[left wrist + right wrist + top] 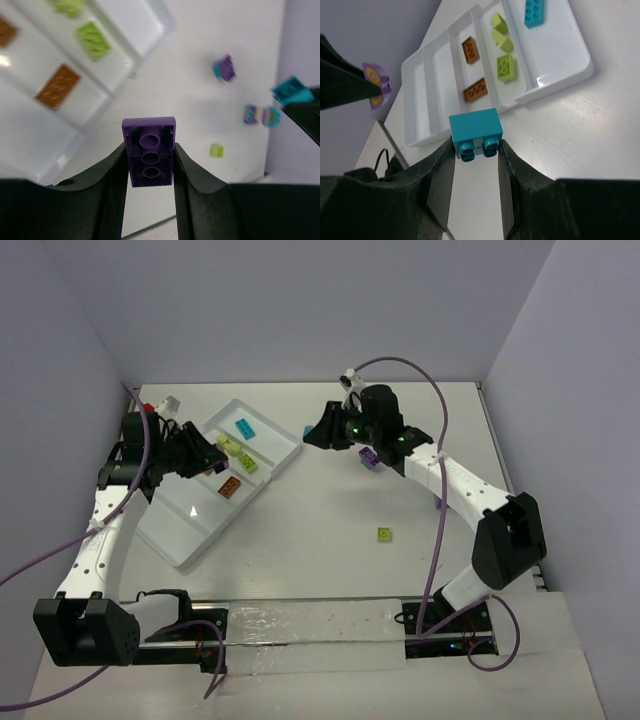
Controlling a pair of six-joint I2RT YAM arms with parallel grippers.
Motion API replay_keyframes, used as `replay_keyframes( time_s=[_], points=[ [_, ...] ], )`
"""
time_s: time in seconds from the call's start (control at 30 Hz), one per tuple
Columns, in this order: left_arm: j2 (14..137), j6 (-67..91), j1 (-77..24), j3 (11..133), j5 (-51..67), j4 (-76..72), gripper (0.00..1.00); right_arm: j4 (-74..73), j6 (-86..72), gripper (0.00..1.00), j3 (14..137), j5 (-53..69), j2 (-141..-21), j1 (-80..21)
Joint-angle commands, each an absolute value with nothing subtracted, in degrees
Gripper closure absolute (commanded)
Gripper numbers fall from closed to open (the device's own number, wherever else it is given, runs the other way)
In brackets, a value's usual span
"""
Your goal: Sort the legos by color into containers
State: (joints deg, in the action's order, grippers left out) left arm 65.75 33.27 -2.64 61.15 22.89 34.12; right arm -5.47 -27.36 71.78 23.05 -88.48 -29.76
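My left gripper (pixel 149 150) is shut on an oblong purple lego (pixel 149 131), held underside up above the white tray (pixel 190 530). My right gripper (pixel 476 145) is shut on a teal lego (pixel 474 125), held over the table just off the tray's right corner (pixel 560 82). The tray's compartments hold a teal lego (pixel 534 12), lime green legos (pixel 505 66) and orange-brown legos (pixel 475 90). A purple lego (pixel 368 457) lies on the table under the right arm. A lime green lego (pixel 384 534) lies nearer the front.
A small red object (pixel 160 405) sits at the back left corner beside the left arm. Purple cables (pixel 430 390) loop above both arms. Walls close in the table on the left, back and right.
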Motion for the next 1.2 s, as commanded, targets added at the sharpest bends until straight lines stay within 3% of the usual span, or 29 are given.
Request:
replay_keyframes(
  time_s=[0.0,0.27,0.63,0.73,0.87,0.9,0.97,1.1,1.17],
  points=[
    [66.79,38.02,0.90,63.75,2.59,43.74,1.00,-9.69,-26.58,1.00,80.74,16.77,-94.46,-32.72],
    [67.22,42.00,8.51,59.42,-5.16,43.97,1.00,-11.50,-27.25,1.00,86.03,14.42,-100.77,-35.49],
    [83.60,47.95,9.67,60.18,-5.86,32.98,1.00,-10.83,-29.20,1.00,95.94,13.96,-112.92,-36.16],
    [86.48,48.02,9.58,61.35,-6.68,32.34,0.95,-10.64,-30.91,1.00,99.40,13.15,-116.33,-36.12],
    [89.84,48.16,9.65,62.47,-8.00,33.02,0.74,-10.24,-32.87,1.00,103.28,11.89,-121.34,-36.14],
    [90.85,48.15,9.59,62.39,-8.00,32.94,0.55,-10.48,-33.26,1.00,105.41,11.73,-123.27,-36.19],
    [92.05,48.08,9.67,62.34,-8.02,32.78,0.31,-11.47,-34.26,0.99,109.19,11.95,-126.57,-36.04],
    [91.69,47.30,9.39,62.69,-7.30,32.48,0.07,-13.62,-34.90,0.88,115.27,11.77,-132.05,-36.04],
    [89.87,46.58,9.08,63.52,-7.53,32.97,0.01,-14.72,-34.83,0.79,118.38,11.76,-134.56,-36.11]
  ],
)
